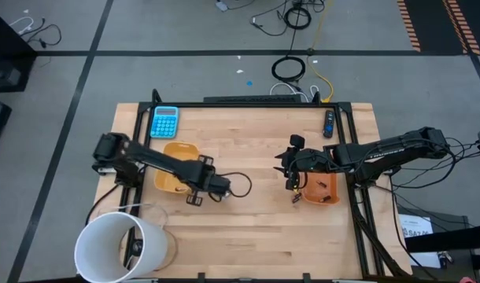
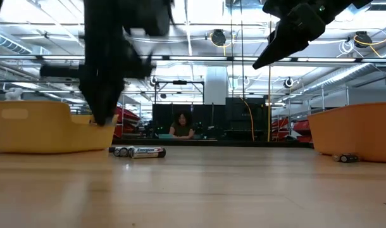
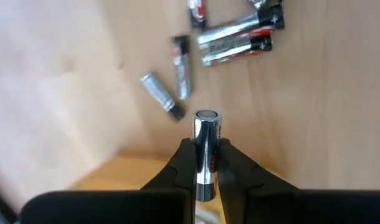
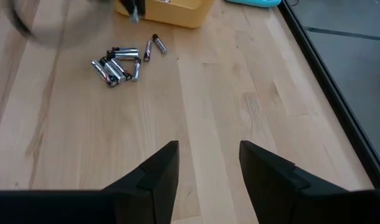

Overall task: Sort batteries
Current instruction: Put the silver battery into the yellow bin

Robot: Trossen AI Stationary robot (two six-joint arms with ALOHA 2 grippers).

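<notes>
the left gripper [image 3: 207, 163] is clamped on a silvery battery [image 3: 206, 149], which is held upright between the two dark fingers [image 3: 177, 168] so that its round end cap faces the wrist camera. in the high view this gripper [image 1: 194, 194] is seen at the right edge of the left orange tray [image 1: 171, 179], above the worktop [image 1: 248, 236]. past the held battery, a loose cluster of batteries [image 3: 230, 34] is seen lying on the wood, some silvery and some darker, several touching one another and two lying a little apart from the rest.

the right gripper [image 4: 205, 163] is held with its fingers spread and nothing between them. in the high view it [image 1: 291, 182] is placed just beside the right orange tray [image 1: 325, 189], on the side toward the worktop's middle. from its wrist camera the same battery pile [image 4: 118, 62] is seen well apart, near the yellow-orange tray [image 4: 171, 9].

in the low view two batteries [image 2: 139, 151] are seen lying on the worktop just beside the left tray [image 2: 35, 126], and a small dark battery [image 2: 346, 158] is seen at the foot of the right tray [image 2: 357, 130]. in the high view a blue calculator [image 1: 164, 121] is seen lying behind the left tray, and a white bucket [image 1: 118, 245] is seen at the near left corner.
</notes>
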